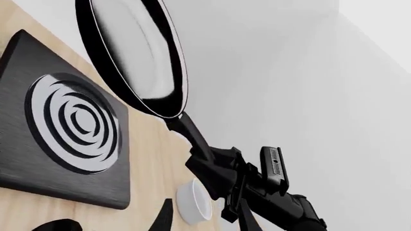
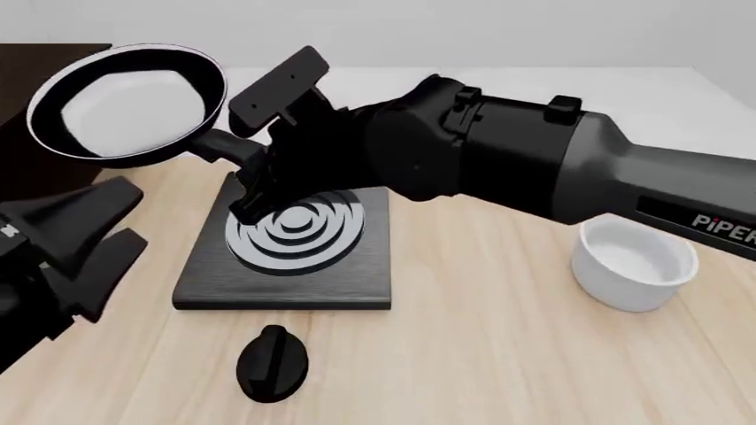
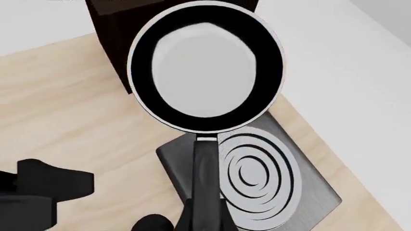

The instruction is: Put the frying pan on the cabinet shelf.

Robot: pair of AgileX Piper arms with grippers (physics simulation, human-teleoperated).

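The frying pan (image 2: 124, 102) is round and black with a pale shiny inside, and it hangs in the air, tilted, above the table's far left. My right gripper (image 2: 250, 161) is shut on its long black handle (image 3: 205, 163), above the stove plate. In the right wrist view the frying pan (image 3: 205, 65) partly covers the dark cabinet (image 3: 109, 29) behind it. Only a corner of the cabinet (image 2: 30, 62) shows in the front view, and I cannot make out its shelf board. My left gripper (image 2: 95, 239) stands open and empty near the table's left edge, below the pan (image 1: 138, 53).
A square black stove plate (image 2: 289, 257) with silver rings lies mid-table under the right arm. In front of it lies a black knob (image 2: 272, 361). A white handleless bowl (image 2: 632, 261) stands at the right.
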